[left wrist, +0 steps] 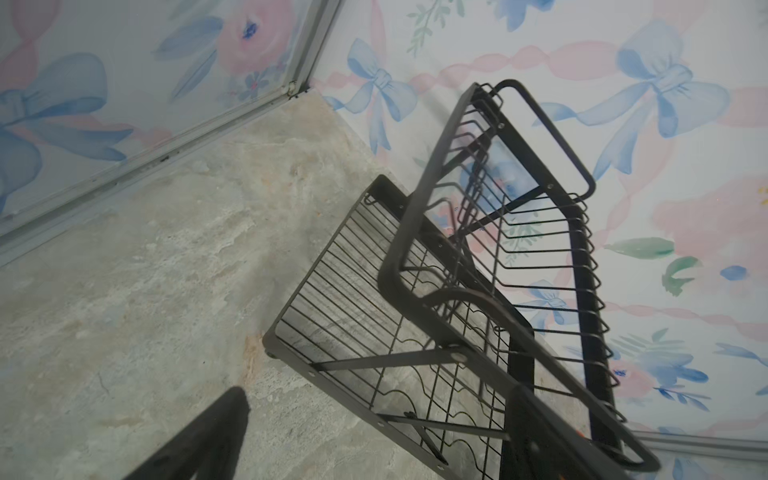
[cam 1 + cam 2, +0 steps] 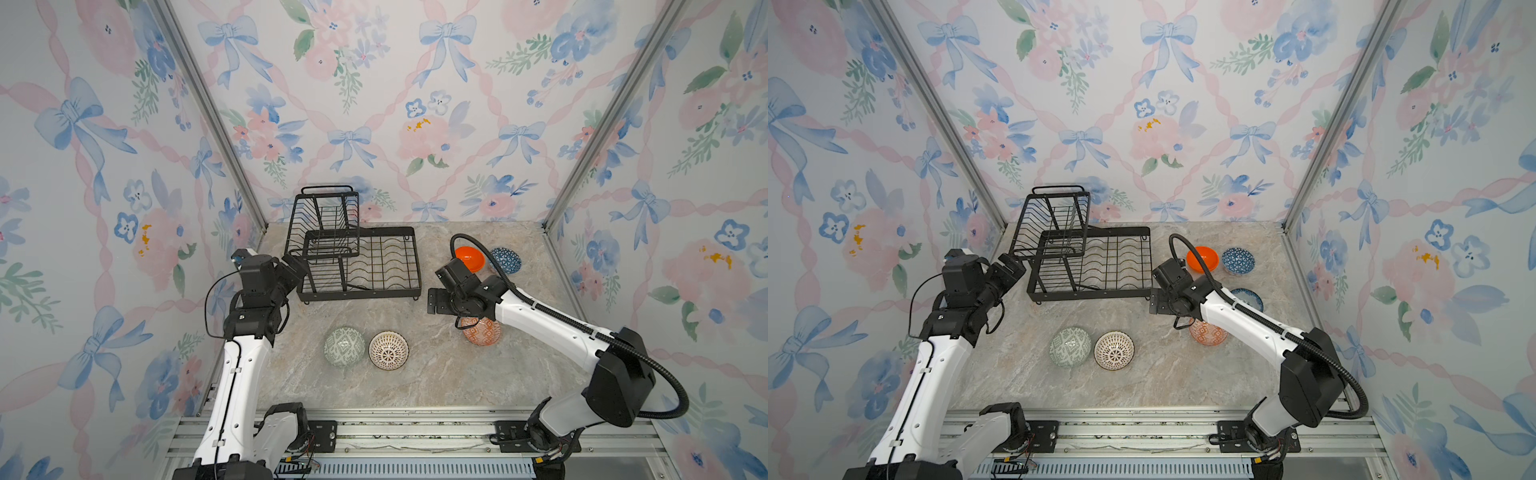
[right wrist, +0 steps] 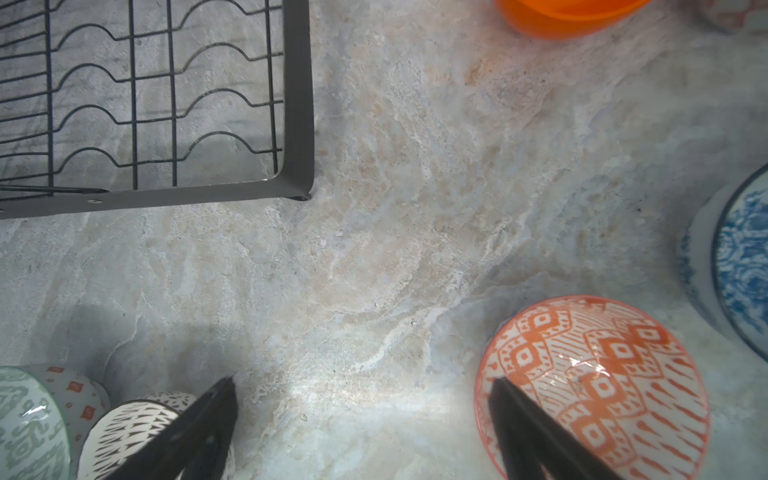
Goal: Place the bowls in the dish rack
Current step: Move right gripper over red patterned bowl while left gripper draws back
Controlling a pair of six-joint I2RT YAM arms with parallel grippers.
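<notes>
The black wire dish rack (image 2: 361,296) (image 2: 1092,296) (image 1: 388,270) (image 3: 297,104) stands at the back left with nothing in it. On the table lie the grey-green bowl (image 2: 344,347) (image 3: 25,424), the brown-lattice bowl (image 2: 388,350) (image 3: 124,432), the orange-and-white bowl (image 2: 482,332) (image 3: 602,374), the plain orange bowl (image 2: 471,257) (image 3: 573,16), the blue geometric bowl (image 2: 505,259) and the blue floral bowl (image 2: 1248,298) (image 3: 739,266). My left gripper (image 2: 300,269) (image 1: 374,415) hangs open at the rack's front left corner. My right gripper (image 2: 434,301) (image 3: 362,380) is open above the rim of the orange-and-white bowl.
Floral-papered walls close in the marble table (image 2: 415,374) on three sides. An aluminium rail (image 2: 415,432) carrying both arm bases runs along the front edge. The right arm's black cable (image 2: 490,253) arches over the plain orange bowl.
</notes>
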